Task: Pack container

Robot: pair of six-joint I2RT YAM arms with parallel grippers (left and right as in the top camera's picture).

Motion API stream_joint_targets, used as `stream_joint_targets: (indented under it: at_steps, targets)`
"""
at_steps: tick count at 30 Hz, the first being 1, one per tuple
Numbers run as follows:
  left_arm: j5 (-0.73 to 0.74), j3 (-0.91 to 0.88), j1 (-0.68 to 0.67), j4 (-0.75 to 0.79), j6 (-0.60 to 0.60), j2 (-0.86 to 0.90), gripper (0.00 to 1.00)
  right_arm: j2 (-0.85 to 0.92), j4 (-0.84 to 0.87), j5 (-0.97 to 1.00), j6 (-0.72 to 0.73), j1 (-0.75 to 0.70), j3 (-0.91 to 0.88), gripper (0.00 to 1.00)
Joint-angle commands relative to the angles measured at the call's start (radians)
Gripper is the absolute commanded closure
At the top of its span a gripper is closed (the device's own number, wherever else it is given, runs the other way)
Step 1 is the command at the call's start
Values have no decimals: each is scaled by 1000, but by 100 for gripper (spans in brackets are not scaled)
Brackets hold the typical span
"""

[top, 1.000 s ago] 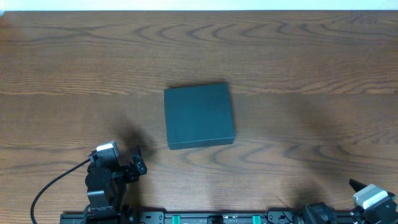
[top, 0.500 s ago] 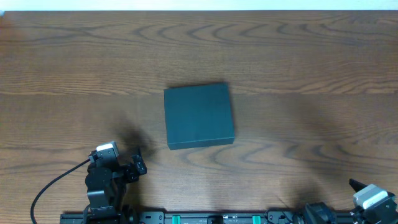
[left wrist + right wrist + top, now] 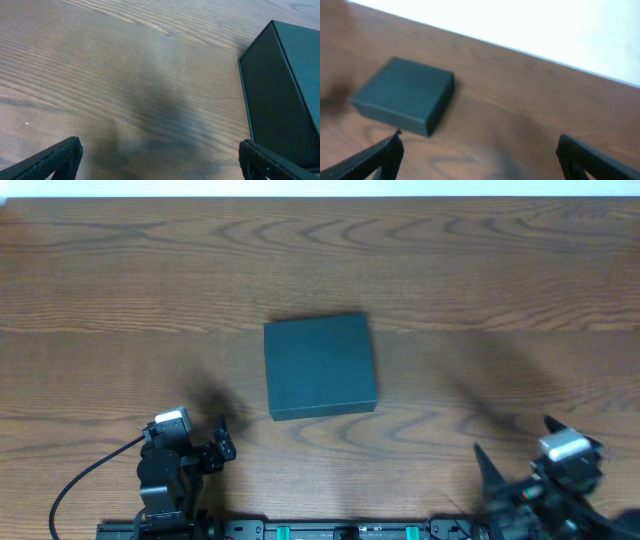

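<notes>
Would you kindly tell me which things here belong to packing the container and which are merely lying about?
For the job:
- box, lid closed
- left gripper, open
- right gripper, open

Lying about:
- nothing else apart from the wooden table

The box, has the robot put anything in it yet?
Not yet, it seems. The container sits shut on the wooden table, and no items to pack are in view. The left gripper and right gripper both have their fingers spread wide and hold nothing. Neither touches the container. Opening the lid and packing are all left to do.
</notes>
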Motion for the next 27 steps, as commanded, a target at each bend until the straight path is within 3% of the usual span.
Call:
stream_joint_targets:
  at_steps: [1, 7, 12, 27]
  targets:
    - [-12, -9, 1, 3, 9, -5, 1, -83, 85, 19, 10, -45, -188, 1]
    - [-12, -9, 1, 3, 9, -5, 1, -179, 249, -1, 14, -92, -480, 1]
    - [-12, -9, 1, 3, 9, -5, 1, -233, 296, -31, 14, -92, -616, 1]
    - [-12, -9, 1, 3, 9, -5, 2, -232, 292, -33, 18, -92, -747, 1]
